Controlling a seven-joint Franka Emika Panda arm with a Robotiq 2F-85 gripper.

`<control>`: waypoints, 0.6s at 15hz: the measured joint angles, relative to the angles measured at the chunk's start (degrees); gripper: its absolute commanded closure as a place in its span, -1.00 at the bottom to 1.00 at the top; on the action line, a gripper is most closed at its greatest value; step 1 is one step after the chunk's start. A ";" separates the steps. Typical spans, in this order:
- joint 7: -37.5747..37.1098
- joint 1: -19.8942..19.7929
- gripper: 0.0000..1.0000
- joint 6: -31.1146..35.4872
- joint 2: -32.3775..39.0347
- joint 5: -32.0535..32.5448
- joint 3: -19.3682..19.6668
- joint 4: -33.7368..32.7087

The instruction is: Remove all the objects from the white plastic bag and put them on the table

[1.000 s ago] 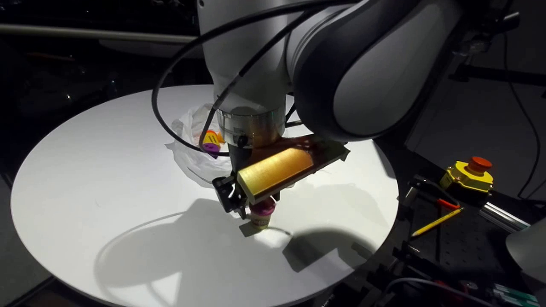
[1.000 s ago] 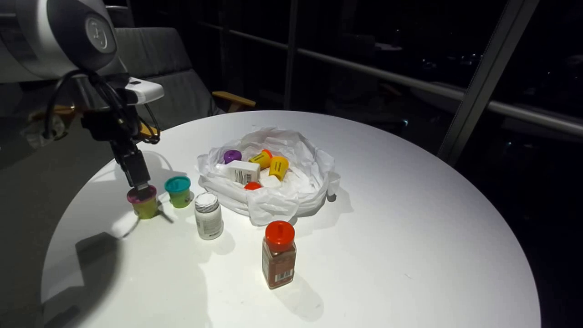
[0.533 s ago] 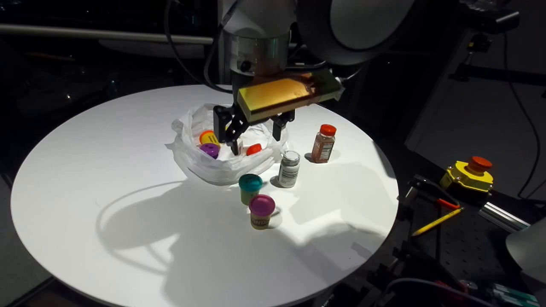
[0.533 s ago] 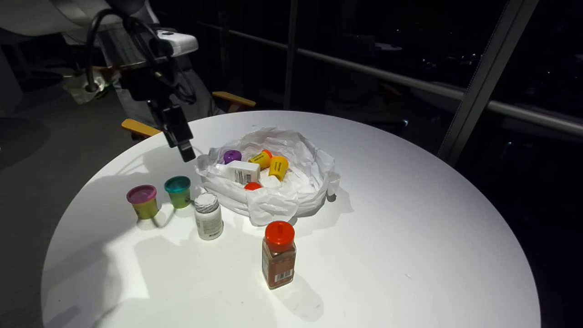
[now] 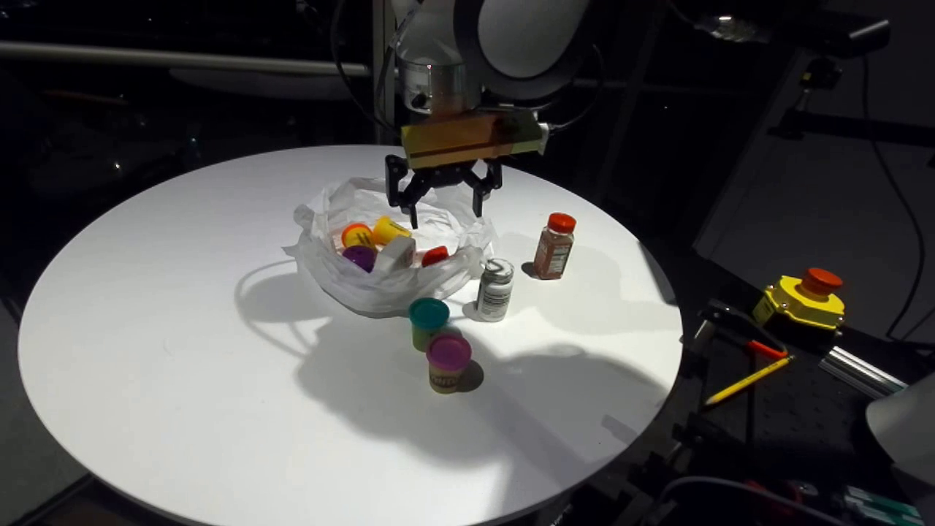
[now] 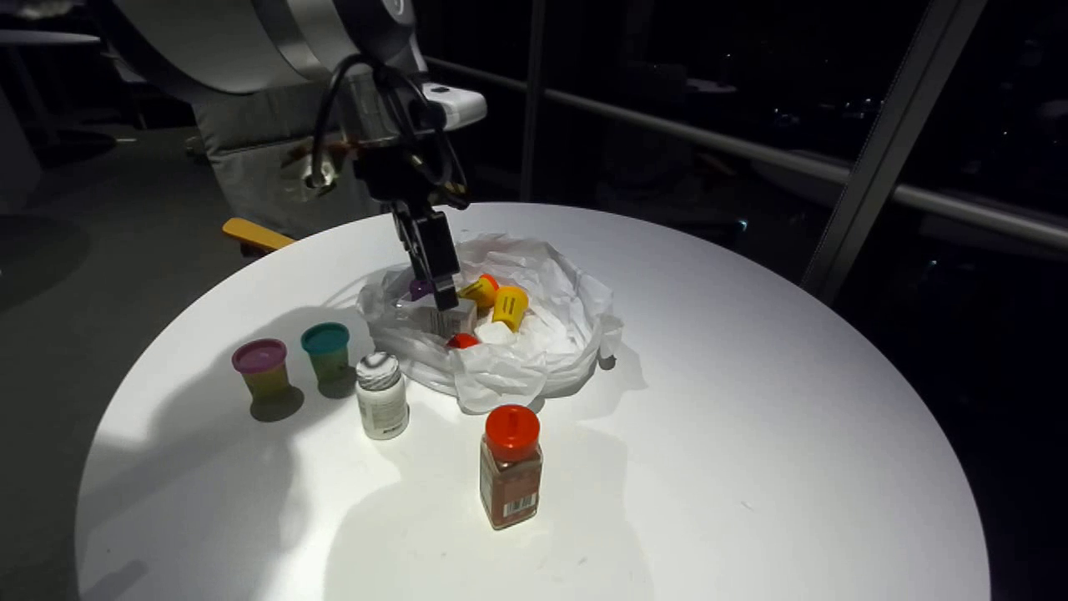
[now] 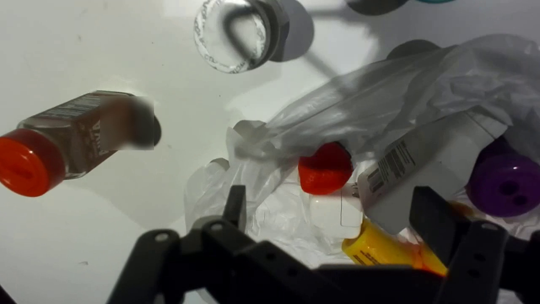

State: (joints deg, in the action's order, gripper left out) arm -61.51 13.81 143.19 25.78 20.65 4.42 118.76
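Observation:
My gripper [image 5: 446, 219] stands open above the white plastic bag [image 5: 358, 294], nothing between its fingers. Inside the bag, the wrist view shows a red piece [image 7: 325, 169], a white adapter [image 7: 335, 213], a white bottle [image 7: 430, 164], a purple-capped jar [image 7: 506, 183] and a yellow tub [image 7: 375, 245] partly behind the gripper. A second yellow tub [image 6: 511, 307] appears in an exterior view. Outside the bag, on the table [image 5: 182, 372], stand a red-capped spice jar [image 5: 554, 248], a white pill bottle [image 5: 494, 294], a teal-lidded tub [image 5: 429, 321] and a pink-lidded tub [image 5: 447, 365].
The table's round edge drops off on all sides. Beyond it lie a yellow-and-red device [image 5: 803, 299] and a pencil [image 5: 750, 380] on a dark surface. A grey chair [image 6: 284, 175] with a wooden armrest [image 6: 256, 234] sits close behind the table.
My gripper has let go of the pink-lidded tub, opened wide, risen and travelled across to above the bag. The tub stays upright where it was released.

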 measured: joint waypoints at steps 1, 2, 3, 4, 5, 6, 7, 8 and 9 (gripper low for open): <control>0.00 -0.66 -1.00 -0.05 1.54 -1.53 0.07 -1.67; 0.00 -1.24 -1.00 -0.07 3.07 -3.20 0.10 -3.34; 0.00 -1.74 -1.00 -0.08 4.60 -4.93 0.12 -5.04; -0.01 -2.17 -1.00 -0.08 6.08 -6.78 0.12 -6.73; -0.01 -2.51 -1.00 -0.09 7.58 -8.73 0.12 -8.48; -0.01 -2.79 -1.00 -0.12 9.04 -10.59 0.11 -10.21; -0.01 -2.96 -1.00 -0.16 10.36 -12.23 0.11 -11.81; -0.01 -3.02 -1.00 -0.23 11.62 -13.72 0.11 -13.35; -0.02 -3.02 -1.00 -0.33 12.79 -15.09 0.07 -14.78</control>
State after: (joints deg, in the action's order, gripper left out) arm -61.52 10.79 142.85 38.57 5.56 4.49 103.98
